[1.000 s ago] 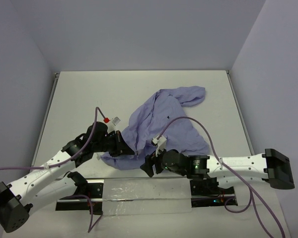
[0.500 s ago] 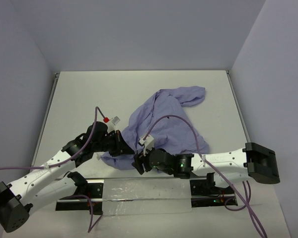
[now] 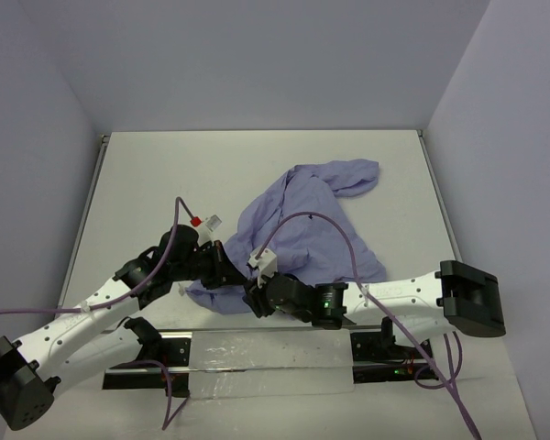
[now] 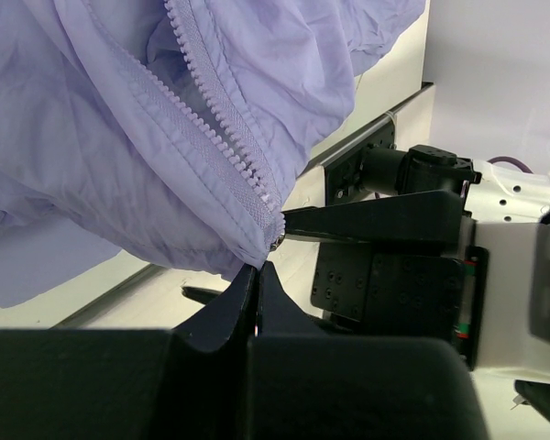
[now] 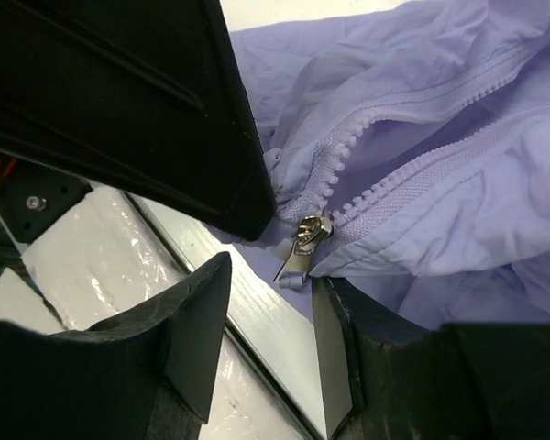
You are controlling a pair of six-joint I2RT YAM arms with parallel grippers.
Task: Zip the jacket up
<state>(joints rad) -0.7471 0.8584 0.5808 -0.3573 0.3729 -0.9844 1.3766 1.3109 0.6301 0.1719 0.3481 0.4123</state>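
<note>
The lavender jacket (image 3: 302,229) lies crumpled mid-table, its near corner lifted. My left gripper (image 3: 229,270) is shut on the hem (image 4: 256,268) just below the zipper's bottom end. The zipper teeth (image 4: 222,119) run up from there, parted higher up. In the right wrist view the silver zipper pull (image 5: 300,250) hangs between the fingers of my right gripper (image 5: 272,275), which is open; the pull lies close to the right-hand finger (image 5: 335,312), and a gap shows on the other side. The right gripper (image 3: 253,295) sits tight against the left one.
A metal rail with clear film (image 3: 257,353) runs along the near table edge under both grippers. The left gripper's black finger (image 5: 156,101) crowds the upper left of the right wrist view. Purple cables (image 3: 348,243) loop over the jacket. White table (image 3: 156,174) stretches left and back.
The right arm has swung left along the near edge to the jacket's held corner, bringing its fingers around the zipper pull. The left arm and jacket have not moved.
</note>
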